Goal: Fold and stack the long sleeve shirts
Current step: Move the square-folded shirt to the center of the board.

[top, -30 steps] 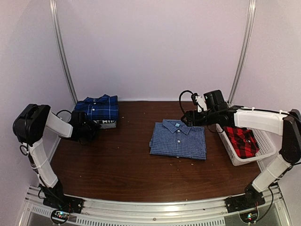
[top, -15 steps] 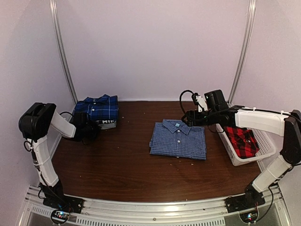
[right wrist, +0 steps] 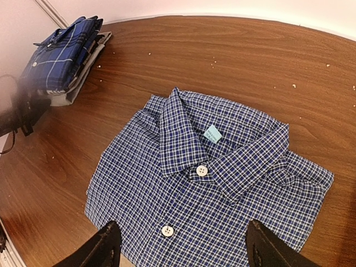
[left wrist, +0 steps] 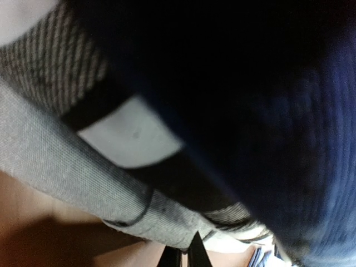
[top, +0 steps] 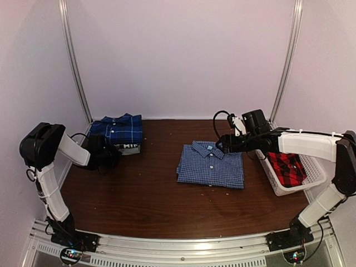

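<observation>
The blue-and-white fine check shirt (top: 211,165) lies folded, collar to the back, at mid table; it fills the right wrist view (right wrist: 206,189). My right gripper (top: 223,143) hovers open over its collar end, with its fingers (right wrist: 105,247) spread wide and empty. The darker blue plaid shirt (top: 118,129) lies folded on a pile at the back left and also shows in the right wrist view (right wrist: 64,53). My left gripper (top: 113,156) is low against that pile's front, its tips (left wrist: 183,257) close together under grey and dark blue cloth. The red-and-black plaid shirt (top: 286,167) lies in the basket.
The white slatted basket (top: 311,179) stands at the right edge, beside my right arm. A grey garment with black-and-white patterned cloth over it lies under the plaid shirt and shows close up in the left wrist view (left wrist: 67,161). Walls close in the back and both sides.
My left arm has shifted a little at the pile, and the plaid shirt has nudged slightly right. My right gripper has dipped a little toward the check shirt's collar.
</observation>
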Robot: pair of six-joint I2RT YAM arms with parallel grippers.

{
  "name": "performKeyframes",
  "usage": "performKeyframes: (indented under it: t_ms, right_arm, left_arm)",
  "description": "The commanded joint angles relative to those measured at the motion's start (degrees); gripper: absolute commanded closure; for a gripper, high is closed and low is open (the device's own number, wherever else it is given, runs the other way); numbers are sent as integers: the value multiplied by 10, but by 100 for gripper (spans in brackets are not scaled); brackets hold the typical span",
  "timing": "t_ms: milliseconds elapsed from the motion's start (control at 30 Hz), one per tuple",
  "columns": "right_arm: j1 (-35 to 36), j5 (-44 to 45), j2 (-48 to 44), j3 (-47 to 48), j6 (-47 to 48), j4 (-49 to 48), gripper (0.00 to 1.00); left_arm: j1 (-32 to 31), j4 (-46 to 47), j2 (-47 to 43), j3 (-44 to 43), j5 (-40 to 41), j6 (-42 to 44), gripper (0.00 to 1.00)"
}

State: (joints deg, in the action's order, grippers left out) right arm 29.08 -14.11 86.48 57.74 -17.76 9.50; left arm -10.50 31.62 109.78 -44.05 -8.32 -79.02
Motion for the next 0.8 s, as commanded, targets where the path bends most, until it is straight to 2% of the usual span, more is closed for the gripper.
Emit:
performKeyframes:
  t_ms: [0, 267, 500, 633, 767]
  right_arm:
    - [3, -7, -21, -16, 0, -13, 22]
    - [4, -21, -26, -49, -14, -42, 22]
    - [12, -30, -23, -68, -22, -57, 22]
    - [19, -31, -17, -71, -23, -61, 22]
    - [24, -29, -9, -70, -25, -62, 22]
  left_arm:
    - [-33, -20, -55, 57, -23, 8, 100]
    - [-99, -42, -153, 158, -5, -17, 100]
    - [-197, -66, -251, 250, 58, -84, 100]
    - [-244, -86, -289, 275, 96, -118, 100]
    - [-270, -88, -286, 268, 102, -129, 100]
